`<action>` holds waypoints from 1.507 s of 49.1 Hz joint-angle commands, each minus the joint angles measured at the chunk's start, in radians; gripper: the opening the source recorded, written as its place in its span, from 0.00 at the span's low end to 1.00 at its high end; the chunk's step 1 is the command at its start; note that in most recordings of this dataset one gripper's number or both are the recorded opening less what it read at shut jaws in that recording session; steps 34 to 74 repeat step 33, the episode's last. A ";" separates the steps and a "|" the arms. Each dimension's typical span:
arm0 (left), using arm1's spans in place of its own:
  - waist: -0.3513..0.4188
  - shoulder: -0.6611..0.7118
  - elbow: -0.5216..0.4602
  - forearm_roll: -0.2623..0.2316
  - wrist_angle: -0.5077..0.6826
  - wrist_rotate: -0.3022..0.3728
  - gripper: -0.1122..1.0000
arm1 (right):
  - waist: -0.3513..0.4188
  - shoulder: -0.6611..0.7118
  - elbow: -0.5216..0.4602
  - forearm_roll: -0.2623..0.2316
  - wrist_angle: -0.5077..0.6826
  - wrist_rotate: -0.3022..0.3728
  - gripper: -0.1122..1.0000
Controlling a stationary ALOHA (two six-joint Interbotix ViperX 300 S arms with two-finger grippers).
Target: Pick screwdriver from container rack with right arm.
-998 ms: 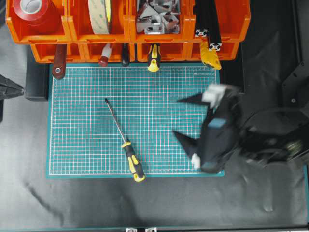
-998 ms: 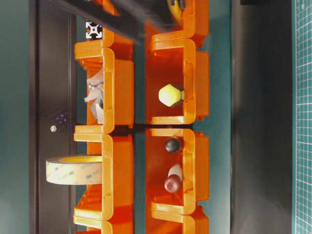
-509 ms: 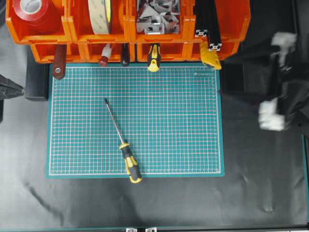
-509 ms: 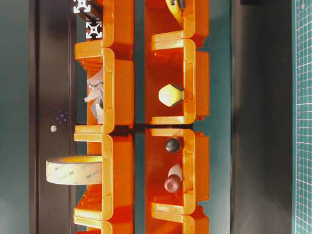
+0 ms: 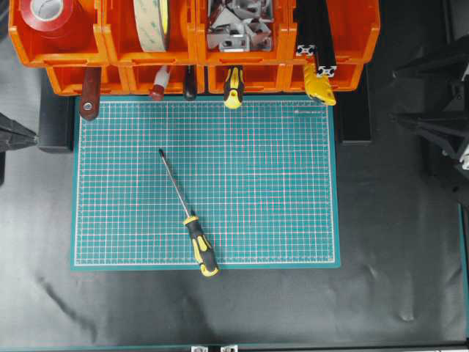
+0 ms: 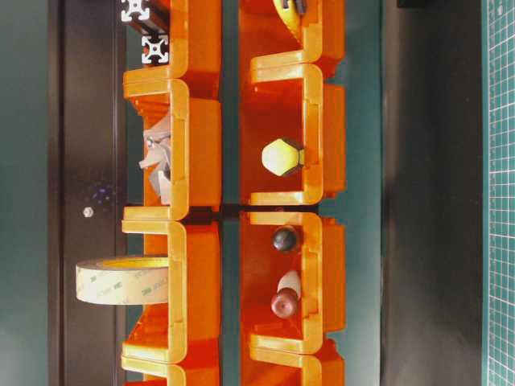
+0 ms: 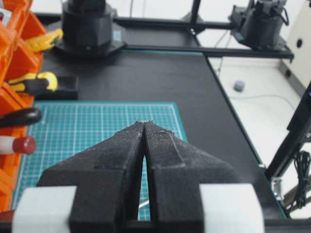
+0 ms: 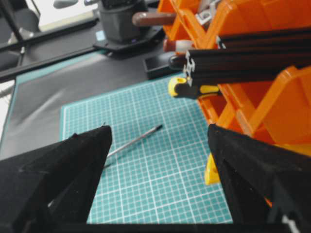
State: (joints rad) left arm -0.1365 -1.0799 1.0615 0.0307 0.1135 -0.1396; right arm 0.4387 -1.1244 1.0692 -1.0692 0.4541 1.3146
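The long screwdriver [image 5: 200, 251] lies loose on the green cutting mat [image 5: 264, 183], handle toward the front edge, thin shaft pointing back-left. Its shaft also shows in the right wrist view [image 8: 136, 139]. The orange container rack [image 5: 110, 55] stands along the back of the mat and shows in the table-level view [image 6: 193, 145]; the screwdriver is not in it. My right gripper [image 5: 394, 94] is open and empty at the far right, off the mat, and its jaws stand wide apart in the right wrist view [image 8: 158, 131]. My left gripper [image 7: 145, 122] is shut and empty at the left edge [image 5: 29, 136].
The rack holds a red tape roll [image 5: 51, 15], a beige tape roll [image 5: 150, 22], metal brackets [image 5: 238, 26], black extrusions [image 5: 315, 33], a red-brown handled tool [image 5: 90, 92] and a stubby yellow-and-black tool [image 5: 234, 86]. A black block [image 5: 57, 121] sits left of the mat.
My right arm has drawn back from above the mat's right side to the far right edge, jaws still open. The screwdriver has stayed on the mat. The left arm has not moved.
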 commanded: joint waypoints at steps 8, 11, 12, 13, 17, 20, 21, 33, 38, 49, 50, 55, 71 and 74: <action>0.017 0.003 -0.035 0.003 -0.006 0.006 0.10 | 0.000 -0.009 0.008 -0.005 -0.009 -0.006 0.79; 0.020 0.003 -0.035 0.003 -0.008 0.006 0.10 | 0.000 -0.011 0.009 -0.006 -0.008 -0.008 0.79; 0.020 0.002 -0.035 0.003 -0.008 0.008 0.10 | 0.000 -0.011 0.009 -0.005 -0.008 -0.008 0.79; 0.020 0.003 -0.034 0.003 -0.008 0.008 0.10 | 0.000 -0.012 0.011 -0.005 -0.008 -0.008 0.79; 0.021 0.002 -0.035 0.003 -0.011 0.011 0.10 | 0.000 -0.015 0.012 -0.005 -0.003 -0.012 0.79; 0.023 0.002 -0.035 0.005 -0.011 0.012 0.10 | 0.000 -0.017 0.014 -0.006 0.006 -0.018 0.79; 0.023 0.002 -0.035 0.005 -0.009 0.012 0.10 | 0.000 -0.017 0.014 -0.006 0.009 -0.018 0.79; 0.035 -0.005 -0.035 0.009 -0.021 0.037 0.10 | 0.000 -0.025 0.014 -0.006 0.009 -0.020 0.79; 0.035 -0.005 -0.035 0.009 -0.021 0.037 0.10 | 0.000 -0.025 0.014 -0.006 0.009 -0.020 0.79; 0.035 -0.005 -0.035 0.009 -0.021 0.037 0.10 | 0.000 -0.025 0.014 -0.006 0.009 -0.020 0.79; 0.035 -0.005 -0.035 0.009 -0.021 0.037 0.10 | 0.000 -0.025 0.014 -0.006 0.009 -0.020 0.79; 0.035 -0.005 -0.035 0.009 -0.021 0.037 0.10 | 0.000 -0.025 0.014 -0.006 0.009 -0.020 0.79; 0.035 -0.005 -0.035 0.009 -0.021 0.037 0.10 | 0.000 -0.025 0.014 -0.006 0.009 -0.020 0.79; 0.035 -0.005 -0.035 0.009 -0.021 0.037 0.10 | 0.000 -0.025 0.014 -0.006 0.009 -0.020 0.79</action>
